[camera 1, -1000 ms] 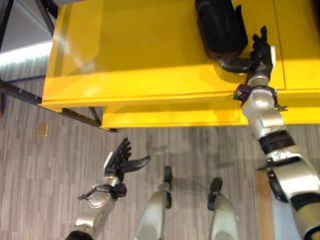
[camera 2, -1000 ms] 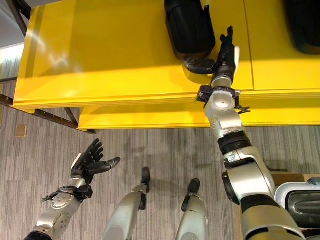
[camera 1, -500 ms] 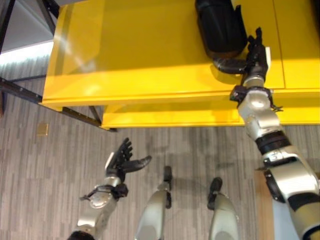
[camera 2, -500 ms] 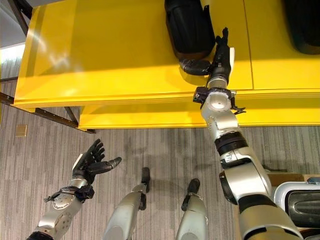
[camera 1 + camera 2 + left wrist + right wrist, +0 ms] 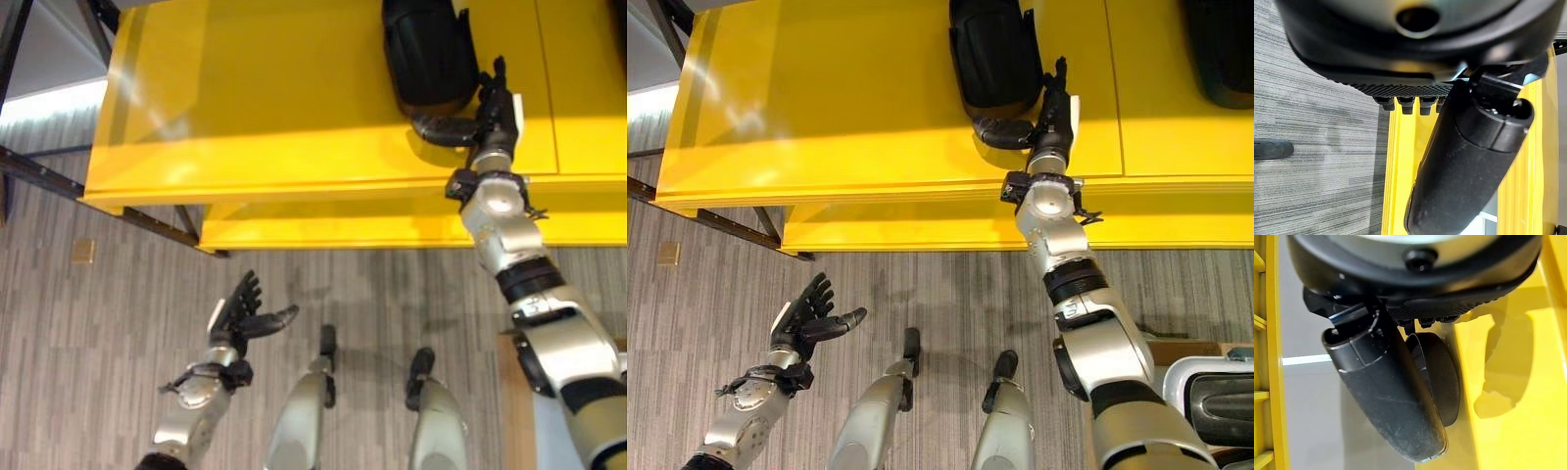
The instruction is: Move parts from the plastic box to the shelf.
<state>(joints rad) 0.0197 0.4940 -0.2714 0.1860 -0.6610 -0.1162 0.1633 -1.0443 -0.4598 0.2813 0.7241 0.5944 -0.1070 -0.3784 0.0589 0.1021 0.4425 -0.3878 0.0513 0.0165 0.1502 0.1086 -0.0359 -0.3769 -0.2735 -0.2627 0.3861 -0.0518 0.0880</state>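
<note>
Right hand (image 5: 1050, 110) up on yellow shelf (image 5: 852, 108), fingers straight, thumb stuck out sideways, resting against near edge of black part (image 5: 993, 54) lying on shelf top. Not gripping. Left hand (image 5: 803, 321) low over grey floor (image 5: 950, 294), fingers spread, holding nothing.

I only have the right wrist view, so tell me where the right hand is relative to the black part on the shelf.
Observer: The right hand is beside the black part on the yellow shelf, its fingers straight along the part's side and its thumb under the near end.
Operator: Any other part on that shelf?
Observer: Yes, a second black part lies further right, cut off by the picture's edge.
Operator: And the left hand?
Observer: The left hand hangs open low over the floor, holding nothing.
</note>
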